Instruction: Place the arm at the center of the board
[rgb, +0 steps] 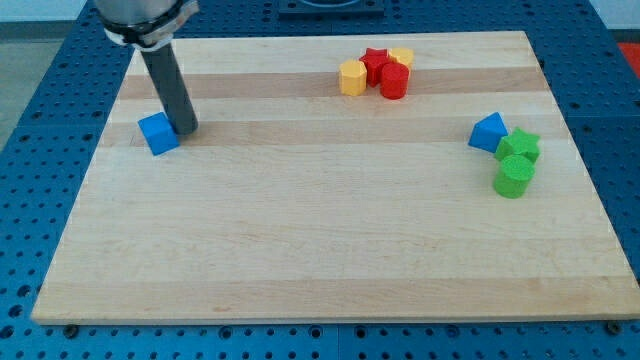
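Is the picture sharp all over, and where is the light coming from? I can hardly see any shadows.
In the camera view, the wooden board and the blocks look sharp, with even, soft light and no glare; shadows are faint, just a dim one by my tip, beside the blue cube, and under the green blocks; the board's far edge looks narrower, from perspective.

Tip (186, 130) touching cube (157, 133) at board's (300, 260) upper left.

Blue cube (157, 133) view's left. Top centre cluster: yellow hexagon (352, 77), red star (376, 62), red cyl. (393, 82), yellow block (402, 56). Right: blue block (488, 132), green star (519, 146), green cyl. (514, 177).
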